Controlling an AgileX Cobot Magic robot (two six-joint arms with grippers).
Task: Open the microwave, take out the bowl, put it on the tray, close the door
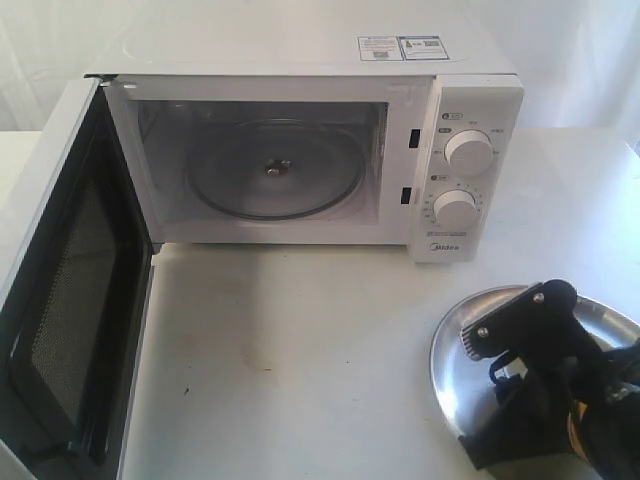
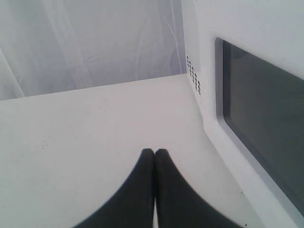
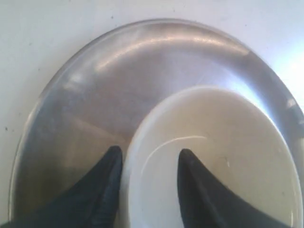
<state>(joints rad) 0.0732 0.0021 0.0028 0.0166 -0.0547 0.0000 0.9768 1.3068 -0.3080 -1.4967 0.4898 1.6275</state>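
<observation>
One microwave, door wide open, one bowl on one tray at the table's near right corner, right gripper half-open astride the bowl's rim, left gripper closed, empty.

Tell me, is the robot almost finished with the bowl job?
Nearly! The door is open and the microwave holds only its glass plate. The bowl is at the tray, with the right end effector straddling its rim; its jaws are opening. Left: release, then close the door, beside which the shut left end effector waits.
</observation>
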